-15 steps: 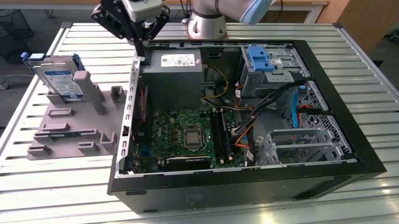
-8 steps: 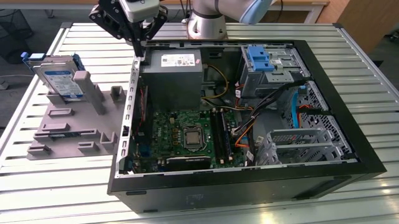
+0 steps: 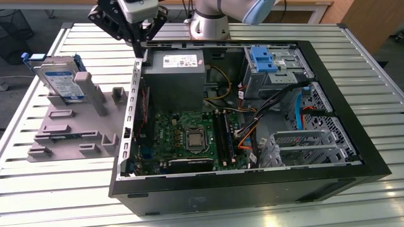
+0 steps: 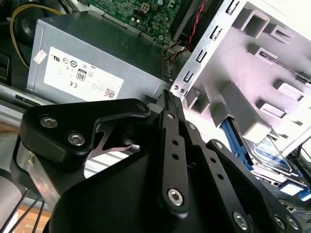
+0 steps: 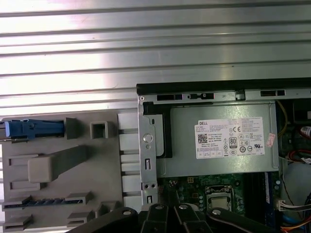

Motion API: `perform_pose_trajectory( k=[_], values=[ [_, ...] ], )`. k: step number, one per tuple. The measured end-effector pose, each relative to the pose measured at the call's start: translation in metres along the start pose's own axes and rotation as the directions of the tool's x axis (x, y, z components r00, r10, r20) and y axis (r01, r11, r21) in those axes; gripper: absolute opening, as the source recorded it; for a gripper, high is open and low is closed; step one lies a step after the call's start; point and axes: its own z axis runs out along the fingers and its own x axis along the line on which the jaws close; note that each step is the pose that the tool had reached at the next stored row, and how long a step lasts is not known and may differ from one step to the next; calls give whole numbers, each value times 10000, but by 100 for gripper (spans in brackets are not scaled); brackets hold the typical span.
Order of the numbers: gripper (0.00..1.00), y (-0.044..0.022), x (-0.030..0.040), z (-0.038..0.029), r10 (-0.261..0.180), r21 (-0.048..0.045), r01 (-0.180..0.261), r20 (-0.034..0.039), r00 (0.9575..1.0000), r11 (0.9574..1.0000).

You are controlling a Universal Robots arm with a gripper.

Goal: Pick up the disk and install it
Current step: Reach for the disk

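Note:
The disk is a silver drive with a white-and-blue label in a blue bracket. It stands on edge in a grey holder at the exterior view's left, outside the computer. Its blue edge shows in the first wrist view, and its bracket and label show in the second. My gripper hangs over the case's far-left corner, to the right of the disk and apart from it. Its black fingers meet at the tips and hold nothing.
The open computer case lies on a slatted metal table. Inside are a grey power supply, a green motherboard, cables, and a drive cage with a blue latch. The case's metal wall stands between the holder and the power supply.

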Motion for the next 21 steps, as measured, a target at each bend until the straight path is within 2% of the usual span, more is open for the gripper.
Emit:
perform_pose_trajectory(
  k=[7, 17, 21],
  values=[
    [11, -2, 30, 3, -1, 0, 1, 0, 10000, 10000],
    [11, -2, 34, 4, 0, 0, 0, 0, 10000, 10000],
    [11, 16, 46, 5, 0, 0, 0, 0, 10000, 10000]
  ],
)
